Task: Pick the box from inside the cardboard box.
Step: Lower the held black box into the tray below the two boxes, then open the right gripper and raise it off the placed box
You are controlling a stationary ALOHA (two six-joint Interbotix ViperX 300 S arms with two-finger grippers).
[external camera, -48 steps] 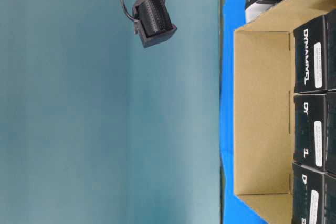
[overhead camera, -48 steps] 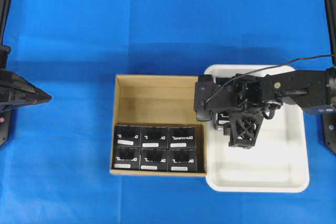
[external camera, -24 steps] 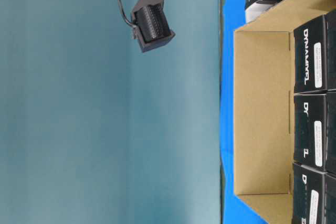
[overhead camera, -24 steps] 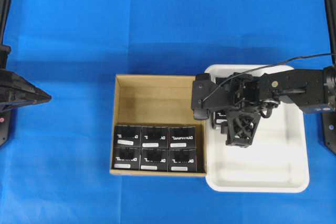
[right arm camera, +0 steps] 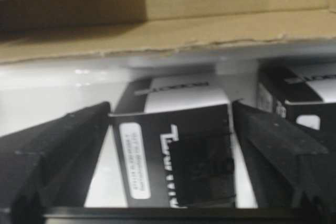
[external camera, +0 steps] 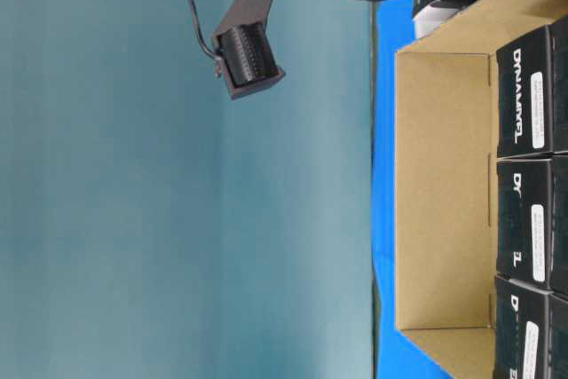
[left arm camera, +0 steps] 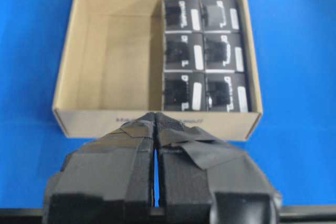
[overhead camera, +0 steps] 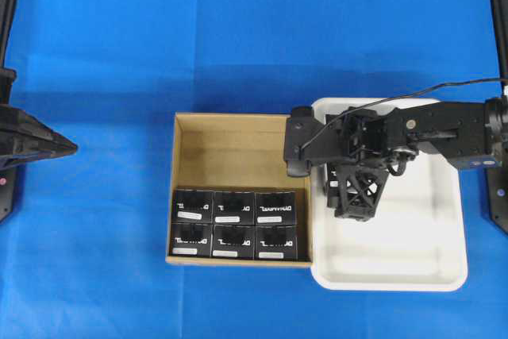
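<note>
The cardboard box (overhead camera: 234, 152) lies mid-table with several black boxes (overhead camera: 234, 224) packed along its near side; its far half is bare. In the left wrist view the same boxes (left arm camera: 202, 56) fill the right part of the cardboard box (left arm camera: 110, 66). My right gripper (overhead camera: 349, 168) hangs over the white tray. In the right wrist view my right gripper (right arm camera: 170, 114) is open, with one black box (right arm camera: 173, 156) standing on the tray between the fingers and a gap at each side. My left gripper (overhead camera: 71, 147) is shut and empty at the far left.
The white tray (overhead camera: 397, 252) sits flush against the cardboard box's right wall (right arm camera: 210, 30). Another black box (right arm camera: 304, 90) stands in the tray beside the right finger. Blue cloth covers the table. The right wrist camera (external camera: 244, 59) hangs above the cardboard box's right wall.
My right gripper's jaws have spread wider off the box in the tray. The right wrist has shifted slightly left and up. The left arm has not moved.
</note>
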